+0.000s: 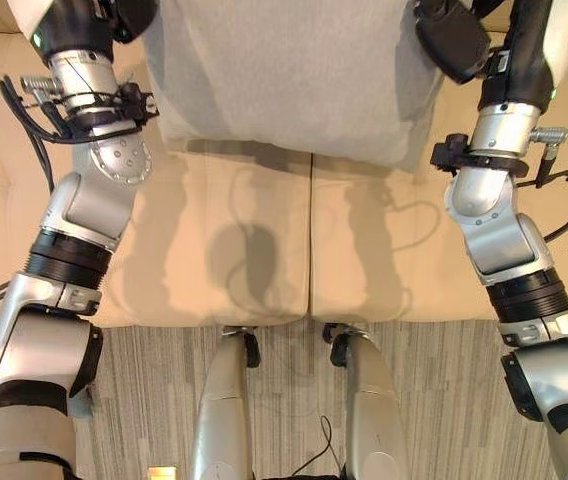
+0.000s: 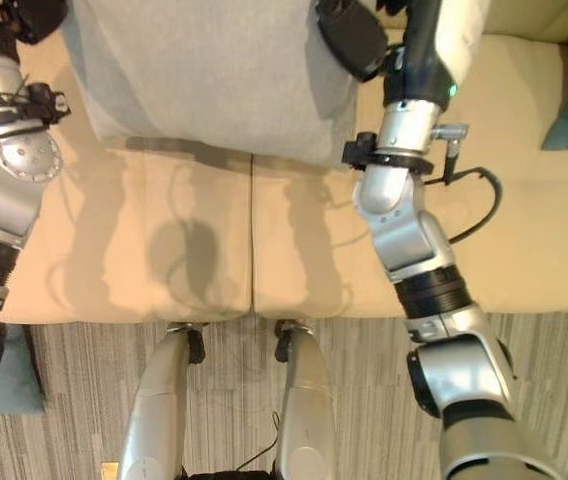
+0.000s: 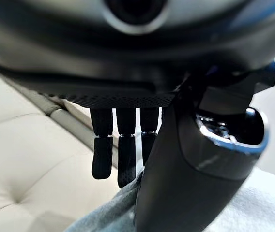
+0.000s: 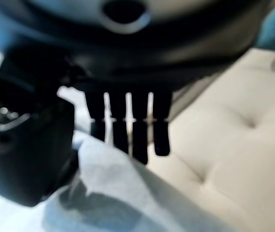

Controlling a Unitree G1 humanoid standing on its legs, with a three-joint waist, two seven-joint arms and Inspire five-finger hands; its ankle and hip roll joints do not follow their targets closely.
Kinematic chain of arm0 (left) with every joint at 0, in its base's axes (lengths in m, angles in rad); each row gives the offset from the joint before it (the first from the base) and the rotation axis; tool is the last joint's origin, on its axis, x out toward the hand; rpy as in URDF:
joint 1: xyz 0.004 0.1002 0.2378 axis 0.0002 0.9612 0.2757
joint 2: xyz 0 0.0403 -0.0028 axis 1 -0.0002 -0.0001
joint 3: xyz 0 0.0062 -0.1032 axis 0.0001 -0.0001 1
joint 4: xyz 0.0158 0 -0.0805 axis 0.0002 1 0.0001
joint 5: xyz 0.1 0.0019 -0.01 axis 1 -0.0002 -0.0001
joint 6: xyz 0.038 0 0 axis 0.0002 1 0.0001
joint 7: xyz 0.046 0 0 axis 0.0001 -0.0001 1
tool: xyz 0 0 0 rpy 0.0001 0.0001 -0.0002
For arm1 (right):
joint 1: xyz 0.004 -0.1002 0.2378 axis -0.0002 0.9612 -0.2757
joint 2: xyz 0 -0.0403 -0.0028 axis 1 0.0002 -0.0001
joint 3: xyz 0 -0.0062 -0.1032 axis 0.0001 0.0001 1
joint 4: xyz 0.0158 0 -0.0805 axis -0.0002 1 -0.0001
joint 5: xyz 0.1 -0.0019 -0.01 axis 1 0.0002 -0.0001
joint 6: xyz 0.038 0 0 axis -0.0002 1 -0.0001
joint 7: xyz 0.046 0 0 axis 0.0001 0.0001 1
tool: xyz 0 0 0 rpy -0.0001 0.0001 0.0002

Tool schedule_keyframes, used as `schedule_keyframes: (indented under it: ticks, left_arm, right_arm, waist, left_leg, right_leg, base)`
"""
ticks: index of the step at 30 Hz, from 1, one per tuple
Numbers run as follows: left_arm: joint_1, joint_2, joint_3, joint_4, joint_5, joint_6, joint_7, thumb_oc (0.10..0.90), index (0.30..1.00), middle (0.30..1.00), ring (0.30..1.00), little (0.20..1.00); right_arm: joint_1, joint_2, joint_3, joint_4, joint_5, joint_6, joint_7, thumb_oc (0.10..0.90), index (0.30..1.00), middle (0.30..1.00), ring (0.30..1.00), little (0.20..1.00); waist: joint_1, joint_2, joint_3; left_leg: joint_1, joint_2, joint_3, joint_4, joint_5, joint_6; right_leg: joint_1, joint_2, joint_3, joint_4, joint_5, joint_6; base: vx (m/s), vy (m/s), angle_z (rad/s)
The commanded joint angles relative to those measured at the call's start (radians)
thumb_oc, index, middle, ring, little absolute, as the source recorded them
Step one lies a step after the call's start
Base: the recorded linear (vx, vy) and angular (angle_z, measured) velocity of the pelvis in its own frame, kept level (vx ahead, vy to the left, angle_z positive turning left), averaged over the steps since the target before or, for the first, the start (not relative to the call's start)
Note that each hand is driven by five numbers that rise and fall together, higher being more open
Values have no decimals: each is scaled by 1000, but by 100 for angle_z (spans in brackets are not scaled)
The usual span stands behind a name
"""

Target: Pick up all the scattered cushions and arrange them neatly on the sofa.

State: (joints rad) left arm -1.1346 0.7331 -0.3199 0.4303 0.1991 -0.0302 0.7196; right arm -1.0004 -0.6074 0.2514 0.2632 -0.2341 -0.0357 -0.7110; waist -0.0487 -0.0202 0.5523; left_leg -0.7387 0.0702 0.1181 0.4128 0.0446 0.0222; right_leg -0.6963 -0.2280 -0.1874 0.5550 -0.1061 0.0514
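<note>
Grey cushion (image 1: 284,70) held above beige sofa (image 1: 234,250) seat; left hand (image 3: 186,159) & right hand (image 4: 31,145) each pinch an edge, fingers (image 4: 137,130) straight behind, thumbs in front.

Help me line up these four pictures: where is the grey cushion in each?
Left eye view: grey cushion top centre, between both arms.
Right eye view: top, left of centre.
Left wrist view: beside the thumb, near the left hand.
Right wrist view: under the right hand.
Shared landmark: beige sofa.
</note>
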Motion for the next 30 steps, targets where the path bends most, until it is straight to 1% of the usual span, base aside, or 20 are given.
schedule_keyframes:
  ticks: [1, 3, 5, 6, 7, 9, 10, 11, 13, 14, 16, 17, 19, 22, 24, 25, 26, 28, 29, 30]
  left_arm:
    - [-232, -3, -56, -32, 23, -101, 97, 400, 300, 300, 300, 300]
    - [-270, -31, -97, 53, -18, -106, 97, 400, 300, 300, 300, 300]
    - [-314, -18, -155, 147, 12, -84, 108, 400, 300, 300, 300, 300]
    - [-328, -19, -184, 192, 32, -66, 108, 400, 300, 300, 300, 300]
    - [-336, -22, -190, 200, 32, -68, 110, 400, 300, 300, 300, 300]
    - [-364, -35, -227, 282, 33, -59, 103, 400, 300, 300, 300, 300]
    - [-376, -57, -234, 319, 13, -61, 101, 400, 300, 300, 300, 300]
    - [-398, -76, -256, 396, -4, -47, 109, 400, 300, 300, 300, 300]
    - [-410, -81, -256, 423, -19, -43, 120, 400, 300, 300, 300, 300]
    - [-409, -86, -249, 436, -21, -30, 132, 400, 300, 300, 300, 300]
    - [-415, -97, -257, 450, -26, -32, 126, 400, 300, 300, 300, 300]
    - [-427, -116, -265, 509, -45, -37, 116, 400, 300, 300, 300, 300]
    - [-433, -127, -278, 541, -54, -35, 110, 400, 300, 300, 300, 300]
    - [-446, -124, -282, 552, -55, -29, 106, 400, 300, 300, 300, 300]
    - [-458, -126, -263, 528, -81, -31, 146, 400, 300, 300, 300, 300]
    - [-457, -125, -265, 527, -81, -30, 147, 400, 300, 300, 300, 300]
    - [-476, -107, -256, 493, -86, -45, 190, 400, 300, 300, 300, 300]
    - [-476, -105, -257, 490, -86, -45, 190, 400, 300, 300, 300, 300]
    - [-499, -81, -252, 438, -82, -58, 240, 400, 300, 300, 300, 300]
    - [-504, -70, -246, 406, -66, -52, 281, 400, 300, 300, 300, 300]
  right_arm:
    - [-260, -86, -19, -4, -86, -29, -152, 400, 300, 300, 300, 300]
    - [-321, -99, 33, 106, -88, -2, -196, 400, 300, 300, 300, 300]
    - [-378, -122, 93, 205, -76, -6, -227, 400, 300, 300, 300, 300]
    - [-396, -120, 108, 249, -65, -5, -234, 400, 300, 300, 300, 300]
    - [-403, -119, 111, 258, -62, -8, -236, 400, 300, 300, 300, 300]
    - [-430, -101, 130, 323, -46, 3, -254, 400, 300, 300, 300, 300]
    - [-447, -84, 137, 356, -19, -2, -256, 400, 300, 300, 300, 300]
    - [-474, -61, 172, 409, 22, -13, -246, 400, 300, 300, 300, 300]
    - [-500, -48, 194, 440, 43, -12, -244, 400, 300, 300, 300, 300]
    - [-505, -38, 202, 454, 55, -3, -237, 400, 300, 300, 300, 300]
    - [-516, -35, 216, 475, 64, -1, -227, 400, 300, 300, 300, 300]
    - [-527, -12, 235, 518, 80, -4, -213, 400, 300, 300, 300, 300]
    - [-530, 7, 239, 537, 102, -14, -213, 400, 300, 300, 300, 300]
    - [-533, 11, 237, 544, 113, -17, -216, 400, 300, 300, 300, 300]
    - [-525, 35, 172, 498, 191, -55, -253, 400, 300, 300, 300, 300]
    - [-520, 35, 169, 494, 192, -55, -254, 400, 300, 300, 300, 300]
    - [-531, 37, 140, 447, 220, -91, -277, 400, 300, 300, 300, 300]
    - [-530, 37, 138, 443, 219, -89, -278, 400, 300, 300, 300, 300]
    - [-546, 26, 128, 395, 202, -109, -309, 400, 300, 300, 300, 300]
    - [-550, 20, 118, 378, 185, -110, -335, 400, 300, 300, 300, 300]
  waist:
    - [-15, 51, -88]
    - [-15, 57, -89]
    - [-15, 60, -84]
    - [-16, 62, -79]
    - [-15, 61, -78]
    - [-16, 61, -75]
    - [-18, 61, -72]
    - [-20, 60, -69]
    - [-21, 61, -65]
    - [-21, 61, -60]
    - [-25, 63, -60]
    - [-27, 64, -62]
    - [-30, 64, -67]
    - [-31, 66, -68]
    - [-35, 70, -69]
    - [-35, 68, -70]
    - [-36, 68, -72]
    - [-36, 67, -71]
    - [-38, 67, -74]
    - [-38, 68, -77]
  left_leg:
    - [26, 30, -48, -13, -134, -79]
    - [24, 31, -50, -27, -125, -81]
    - [22, 33, -50, -30, -119, -84]
    - [20, 34, -51, -29, -120, -83]
    - [19, 33, -51, -29, -120, -83]
    - [9, 34, -53, -19, -123, -82]
    - [4, 35, -53, -16, -123, -82]
    - [-9, 36, -52, -10, -120, -82]
    - [-17, 37, -52, -8, -120, -83]
    - [-21, 38, -52, -9, -120, -83]
    - [-27, 38, -51, -9, -119, -83]
    - [-40, 40, -48, -11, -115, -83]
    - [-44, 40, -48, -24, -109, -83]
    - [-50, 39, -48, -40, -102, -83]
    - [-55, 37, -48, -44, -103, -82]
    - [-56, 37, -48, -44, -103, -82]
    - [-60, 34, -51, -46, -103, -81]
    - [-61, 34, -52, -46, -103, -80]
    - [-72, 33, -56, -40, -105, -81]
    - [-76, 31, -57, -36, -108, -81]
  right_leg:
    - [67, -6, 37, -48, -91, 45]
    - [66, -2, 35, -58, -90, 46]
    - [60, -2, 34, -56, -88, 45]
    - [55, -3, 34, -52, -89, 45]
    - [54, -3, 34, -51, -89, 45]
    - [42, -4, 34, -38, -93, 44]
    - [34, -4, 37, -32, -92, 43]
    - [23, -4, 37, -29, -91, 42]
    - [16, -5, 37, -31, -90, 42]
    - [11, -5, 38, -32, -91, 42]
    - [2, -4, 39, -31, -89, 42]
    - [-14, -2, 44, -29, -84, 41]
    - [-24, 1, 44, -35, -80, 41]
    - [-31, 4, 46, -49, -73, 43]
    - [-38, 6, 46, -54, -69, 43]
    - [-38, 6, 46, -53, -70, 43]
    - [-43, 9, 48, -54, -70, 44]
    - [-44, 9, 48, -53, -70, 44]
    - [-51, 8, 49, -51, -71, 44]
    - [-53, 9, 50, -49, -73, 45]
  base:
    - [14, -63, 0]
    - [-5, -55, 0]
    - [-3, -49, 1]
    - [1, -34, 0]
    - [5, -44, -3]
    - [8, -46, -3]
    - [-7, -62, -2]
    - [-14, -50, -1]
    - [-6, -19, -1]
    - [-2, -11, -3]
    - [5, -17, -4]
    - [0, 0, 0]
    - [0, 0, 0]
    - [0, 0, 0]
    - [0, 0, 0]
    - [0, 0, 0]
    - [0, 0, 0]
    - [0, 0, 0]
    - [0, 0, 0]
    - [0, 0, 0]
